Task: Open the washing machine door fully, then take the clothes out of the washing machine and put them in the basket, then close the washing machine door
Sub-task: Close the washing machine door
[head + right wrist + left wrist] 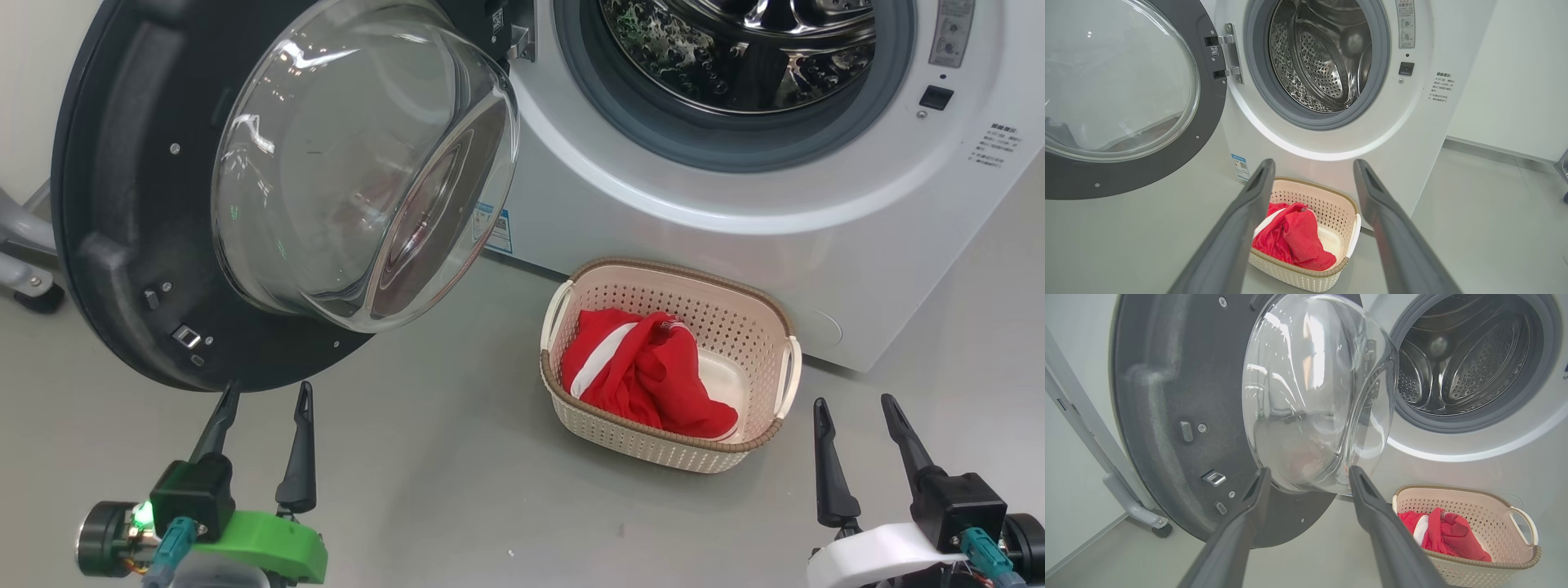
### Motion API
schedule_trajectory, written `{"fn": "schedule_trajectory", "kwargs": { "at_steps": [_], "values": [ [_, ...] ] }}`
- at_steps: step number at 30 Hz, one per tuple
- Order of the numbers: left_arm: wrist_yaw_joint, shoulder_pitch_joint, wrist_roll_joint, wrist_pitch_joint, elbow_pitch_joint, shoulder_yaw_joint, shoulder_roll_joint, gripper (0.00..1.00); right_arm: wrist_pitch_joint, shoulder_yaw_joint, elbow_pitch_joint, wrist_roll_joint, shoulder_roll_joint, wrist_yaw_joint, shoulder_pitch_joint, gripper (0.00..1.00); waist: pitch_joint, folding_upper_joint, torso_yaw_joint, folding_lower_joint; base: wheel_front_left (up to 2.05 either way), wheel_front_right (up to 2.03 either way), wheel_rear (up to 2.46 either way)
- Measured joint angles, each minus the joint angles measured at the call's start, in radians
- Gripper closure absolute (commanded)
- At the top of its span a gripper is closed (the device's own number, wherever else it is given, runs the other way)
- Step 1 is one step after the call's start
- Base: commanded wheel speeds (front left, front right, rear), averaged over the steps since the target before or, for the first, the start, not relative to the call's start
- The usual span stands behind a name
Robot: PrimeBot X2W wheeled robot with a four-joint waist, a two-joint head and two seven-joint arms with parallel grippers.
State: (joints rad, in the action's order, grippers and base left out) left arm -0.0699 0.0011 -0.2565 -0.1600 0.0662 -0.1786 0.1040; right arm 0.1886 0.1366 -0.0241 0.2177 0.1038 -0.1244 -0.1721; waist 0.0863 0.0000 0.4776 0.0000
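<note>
Head view shows left gripper (269, 387) and right gripper (853, 400) spread wide, empty; right wrist view adds the hinge (1231, 53).

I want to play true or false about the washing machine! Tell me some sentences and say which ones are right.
1. The washing machine door stands wide open. True.
2. The red clothes lie in the basket. True.
3. More clothes are inside the washing machine. False: its drum looks empty.
4. The basket stands on the floor in front of the washing machine. True.
5. The basket is blue. False: it is cream with a brown rim.
6. Both grippers are squeezing something. False: the left gripper and the right gripper are open and hold nothing.
</note>
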Motion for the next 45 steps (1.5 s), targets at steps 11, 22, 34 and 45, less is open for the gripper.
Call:
{"fn": "schedule_trajectory", "kwargs": {
  "at_steps": [11, 22, 34, 45],
  "values": [
    [0.000, 0.000, -0.028, -0.009, 0.007, 0.009, -0.011, 1.00, 0.000, 0.002, 0.002, 0.000, 0.000, 0.000, 0.009, 0.00, 0.002, 0.0000, -0.001, 0.0000, 0.00, 0.00, 0.00],
    [0.104, -0.002, -0.362, -0.010, -0.060, 0.048, -0.066, 1.00, 0.000, -0.001, 0.003, 0.000, 0.000, 0.000, 0.013, 0.00, 0.008, 0.0000, -0.002, 0.0000, 0.00, 0.00, 0.00],
    [0.190, -0.080, -1.000, -0.045, -0.255, 0.133, -0.074, 1.00, -0.008, -0.007, -0.004, -0.009, 0.003, 0.000, 0.021, 0.00, 0.026, 0.0000, 0.010, 0.0000, 0.00, 0.00, 0.00],
    [0.189, -0.289, -1.216, -0.005, -0.311, 0.412, -0.007, 1.00, -0.017, -0.016, -0.016, -0.009, 0.001, 0.000, 0.027, 0.00, 0.048, 0.0000, 0.022, 0.0000, 0.00, 0.00, 0.00]
  ]
}}
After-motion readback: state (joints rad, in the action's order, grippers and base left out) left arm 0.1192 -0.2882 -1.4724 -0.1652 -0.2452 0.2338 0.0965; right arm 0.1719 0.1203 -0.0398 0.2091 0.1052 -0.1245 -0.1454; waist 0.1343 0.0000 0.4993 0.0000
